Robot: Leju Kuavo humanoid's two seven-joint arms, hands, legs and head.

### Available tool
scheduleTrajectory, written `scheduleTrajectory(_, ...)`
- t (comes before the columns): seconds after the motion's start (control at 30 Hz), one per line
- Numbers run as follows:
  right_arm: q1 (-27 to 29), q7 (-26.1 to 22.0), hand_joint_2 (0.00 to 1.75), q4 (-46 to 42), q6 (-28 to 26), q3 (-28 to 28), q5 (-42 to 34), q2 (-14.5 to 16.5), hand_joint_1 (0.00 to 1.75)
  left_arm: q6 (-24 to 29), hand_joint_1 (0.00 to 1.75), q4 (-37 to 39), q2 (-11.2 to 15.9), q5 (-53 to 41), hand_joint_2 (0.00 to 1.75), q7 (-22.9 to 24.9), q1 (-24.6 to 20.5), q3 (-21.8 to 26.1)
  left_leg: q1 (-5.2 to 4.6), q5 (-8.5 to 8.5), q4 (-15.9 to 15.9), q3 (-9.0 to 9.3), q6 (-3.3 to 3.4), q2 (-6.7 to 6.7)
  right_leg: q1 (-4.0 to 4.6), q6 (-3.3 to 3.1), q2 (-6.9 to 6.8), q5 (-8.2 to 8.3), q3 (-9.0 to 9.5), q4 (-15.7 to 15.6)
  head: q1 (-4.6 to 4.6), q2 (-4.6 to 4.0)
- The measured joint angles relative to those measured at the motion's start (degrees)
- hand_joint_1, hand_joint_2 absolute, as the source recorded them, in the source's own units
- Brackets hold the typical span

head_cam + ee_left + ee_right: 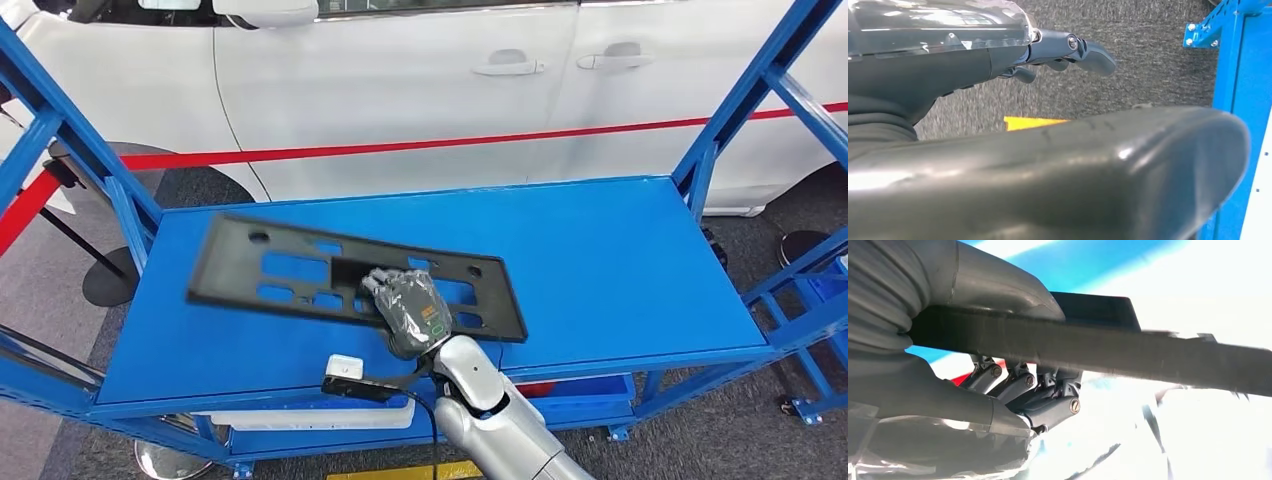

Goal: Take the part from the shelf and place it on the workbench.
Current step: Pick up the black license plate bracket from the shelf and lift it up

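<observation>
White car body fills the background from ten to two o'clock, crossed by one red stripe. Before it stands one blue shelf with frame posts at both sides; its deck lies bare from the centre out toward three o'clock. One part, a flat black plate with several rectangular cut-outs and small holes, sits over the deck toward nine o'clock, tilted slightly. The right hand grips its near edge, thumb on one face, fingers over the top face. The left hand hangs over grey carpet, fingers loosely apart, holding nothing.
</observation>
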Motion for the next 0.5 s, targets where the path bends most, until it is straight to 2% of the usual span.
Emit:
scheduleTrajectory(0.07,3.63,-5.3,1.75,-9.97,-2.87,-0.49,-14.23,-0.31,1.75,0.42,0.0,0.0,-0.3,0.55,0.0,-0.24,0.08,0.85,0.0,-3.62,7.53,-3.36,-0.26,0.02,0.03,-0.34,-0.12,-0.19,0.2,-0.01,-0.03,0.0)
scheduleTrajectory(0.1,5.68,-7.18,1.75,-14.96,-3.49,-0.68,-20.31,-0.76,1.75,0.56,0.0,0.0,-0.44,0.68,0.0,-0.33,0.18,1.23,0.04,-4.35,10.0,-4.55,-0.39,0.03,0.03,-0.35,-0.18,-0.28,0.24,0.02,-0.01,-0.01)
scheduleTrajectory(0.13,7.69,-8.8,1.75,-19.87,-3.76,-0.92,-25.46,-1.38,1.75,0.71,0.0,0.0,-0.56,0.76,0.0,-0.39,0.29,1.61,0.08,-4.01,10.55,-4.86,-0.48,0.04,0.0,-0.3,-0.22,-0.37,0.23,0.1,-0.01,-0.01)
scheduleTrajectory(0.17,9.45,-10.43,1.75,-24.53,-3.92,-1.17,-29.65,-2.07,1.75,0.86,0.0,0.0,-0.63,0.8,0.0,-0.42,0.4,1.96,0.15,-2.58,8.76,-4.03,-0.52,0.06,-0.06,-0.16,-0.2,-0.48,0.21,0.24,-0.01,-0.01)
scheduleTrajectory(0.23,12.0,-13.36,1.75,-32.8,-4.07,-1.7,-34.93,-3.41,1.75,1.09,0.0,0.0,-0.71,0.88,0.0,-0.42,0.49,2.56,0.22,1.12,1.27,-0.31,-0.38,0.06,-0.12,0.3,-0.08,-0.85,0.15,0.77,-0.01,0.0)
scheduleTrajectory(0.27,12.87,-14.63,1.75,-36.31,-4.16,-2.02,-36.42,-4.02,1.75,1.14,0.0,0.0,-0.75,0.92,0.0,-0.42,0.46,2.79,0.14,2.24,-1.98,1.3,-0.16,0.03,-0.06,0.62,0.02,-1.06,0.03,1.12,0.01,0.0)
scheduleTrajectory(0.3,13.66,-15.76,1.75,-39.34,-4.19,-2.37,-37.7,-4.6,1.75,1.16,0.0,0.0,-0.8,0.95,0.0,-0.42,0.41,3.0,0.03,2.67,-3.93,2.23,0.11,-0.01,-0.02,0.96,0.09,-1.2,-0.09,1.39,0.05,0.0)
scheduleTrajectory(0.43,17.23,-20.09,1.75,-48.67,-3.92,-4.14,-43.01,-6.62,1.75,1.55,0.0,0.0,-1.07,1.09,0.0,-0.58,0.32,3.81,-0.19,2.91,-5.06,2.52,1.57,-0.04,-0.22,2.33,0.18,-1.61,-0.4,1.94,0.13,-0.01)
scheduleTrajectory(0.5,19.18,-21.78,1.75,-52.38,-3.49,-5.2,-45.48,-7.57,1.75,1.96,0.0,0.0,-1.27,1.08,0.0,-0.96,0.27,4.03,-0.03,3.2,-5.44,2.63,2.3,0.03,-0.46,2.96,0.16,-4.15,-2.01,5.7,0.16,-0.01)
